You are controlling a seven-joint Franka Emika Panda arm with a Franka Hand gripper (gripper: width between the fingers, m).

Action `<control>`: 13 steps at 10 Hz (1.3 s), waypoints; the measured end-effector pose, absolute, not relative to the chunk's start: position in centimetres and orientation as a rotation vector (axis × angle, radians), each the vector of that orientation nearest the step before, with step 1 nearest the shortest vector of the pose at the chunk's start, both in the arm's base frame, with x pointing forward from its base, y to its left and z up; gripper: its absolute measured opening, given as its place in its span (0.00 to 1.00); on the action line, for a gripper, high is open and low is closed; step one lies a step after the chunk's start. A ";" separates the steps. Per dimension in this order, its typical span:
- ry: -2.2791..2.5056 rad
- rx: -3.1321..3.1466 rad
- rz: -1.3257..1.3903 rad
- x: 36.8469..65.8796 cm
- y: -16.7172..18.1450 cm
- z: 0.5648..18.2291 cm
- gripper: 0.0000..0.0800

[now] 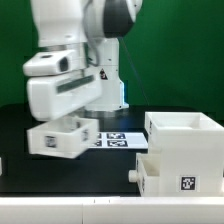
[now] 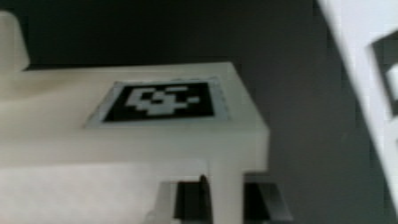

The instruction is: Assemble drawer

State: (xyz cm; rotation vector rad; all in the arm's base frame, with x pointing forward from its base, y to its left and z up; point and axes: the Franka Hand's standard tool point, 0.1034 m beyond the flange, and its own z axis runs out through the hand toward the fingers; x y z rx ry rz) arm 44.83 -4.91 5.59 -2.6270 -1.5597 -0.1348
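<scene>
A small white drawer tray (image 1: 60,136) with square tags hangs over the black table at the exterior view's left. My gripper (image 1: 64,118) is shut on its wall. In the wrist view the two dark fingers (image 2: 180,200) stand on either side of a thin white wall, with the gripper (image 2: 222,198) closed on it, and the tray's tagged face (image 2: 169,102) lies just beyond. The large white casing (image 1: 186,138) stands at the exterior view's right. A second tray (image 1: 160,178) with a tag sits low in the casing's left side.
The marker board (image 1: 116,139) lies flat on the table between the held tray and the casing. The arm's white body (image 1: 70,60) fills the upper left of the exterior view. A blurred white edge (image 2: 375,70) shows in the wrist view.
</scene>
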 end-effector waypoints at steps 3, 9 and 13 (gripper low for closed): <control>-1.562 -2.619 -0.116 44.4 -4.7 5.2 0.04; -1.924 -2.437 -0.215 50.4 -0.3 6.6 0.04; -1.930 -2.429 -0.211 50.6 -0.6 6.3 0.04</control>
